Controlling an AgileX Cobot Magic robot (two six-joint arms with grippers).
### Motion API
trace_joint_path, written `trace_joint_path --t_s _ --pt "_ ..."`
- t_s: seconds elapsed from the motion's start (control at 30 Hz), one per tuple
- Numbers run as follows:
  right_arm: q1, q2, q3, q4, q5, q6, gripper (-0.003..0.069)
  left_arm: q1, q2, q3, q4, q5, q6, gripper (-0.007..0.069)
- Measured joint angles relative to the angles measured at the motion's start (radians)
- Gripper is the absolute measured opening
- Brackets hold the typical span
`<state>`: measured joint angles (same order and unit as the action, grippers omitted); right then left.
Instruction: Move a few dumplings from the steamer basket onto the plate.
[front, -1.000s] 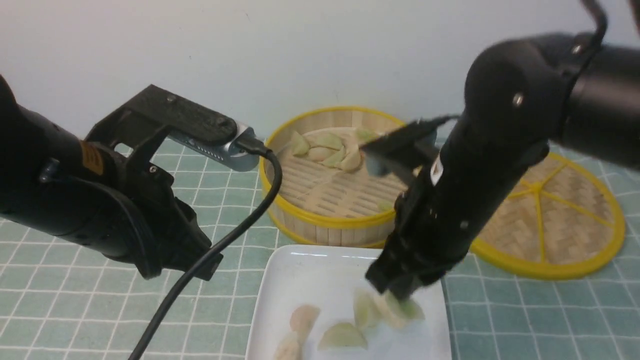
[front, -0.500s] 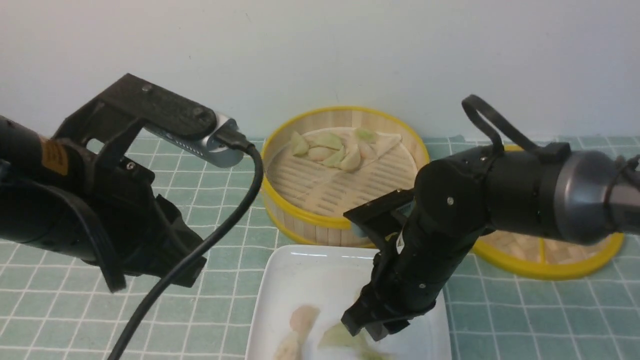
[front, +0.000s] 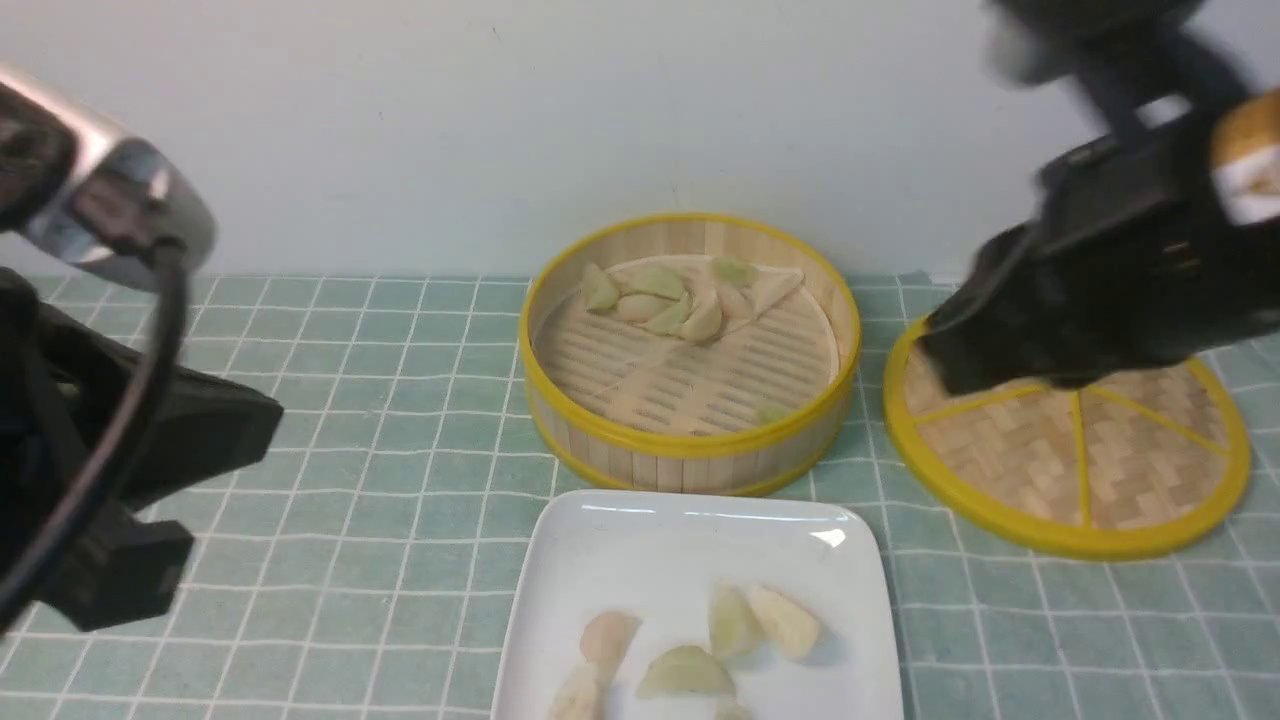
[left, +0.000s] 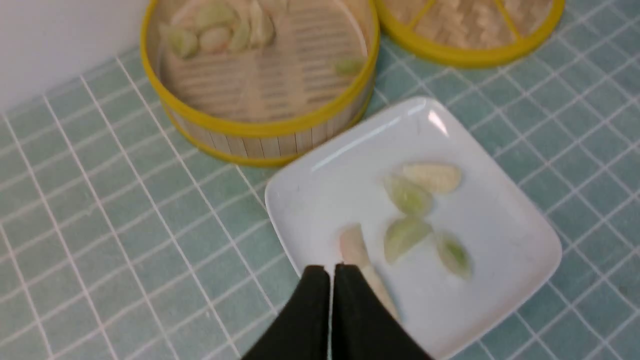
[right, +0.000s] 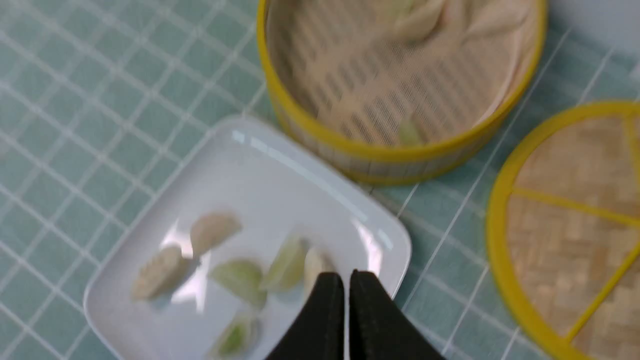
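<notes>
Your left gripper and right gripper each have their fingers pressed together, with nothing held between them. The plate sits nearest you and has six dumplings on it. Just beyond it, the steamer basket holds a cluster at its far side and one green dumpling at its near right. A woven lid lies to the right.

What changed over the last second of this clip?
The right claw rose off the plate and swung back right, toward the woven lid, empty and shut; a green dumpling now lies at the plate's near edge. The left claw pulled back left, shut. The steamer basket, its dumplings and the plate's other dumplings stayed put.
</notes>
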<state>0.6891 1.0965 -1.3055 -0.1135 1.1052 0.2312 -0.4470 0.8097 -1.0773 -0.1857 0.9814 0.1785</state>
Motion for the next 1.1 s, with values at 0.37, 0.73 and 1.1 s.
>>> trace_joint_path --t_s 0.37,0.73,1.1 --pt "0.000 -0.796 0.495 -0.136 -0.356 0.101 -0.0013 0.000 -0.090 0.000 -0.023 -0.091 0.000 -0.0006" --pt "0.000 -1.115 0.739 -0.271 -0.460 0.313 -0.0014 0.000 -0.067 0.009 -0.053 -0.137 0.000 -0.0006" --pt "0.000 -1.115 0.740 -0.278 -0.457 0.322 -0.0015 0.000 -0.302 0.231 -0.102 -0.265 -0.027 -0.0006"
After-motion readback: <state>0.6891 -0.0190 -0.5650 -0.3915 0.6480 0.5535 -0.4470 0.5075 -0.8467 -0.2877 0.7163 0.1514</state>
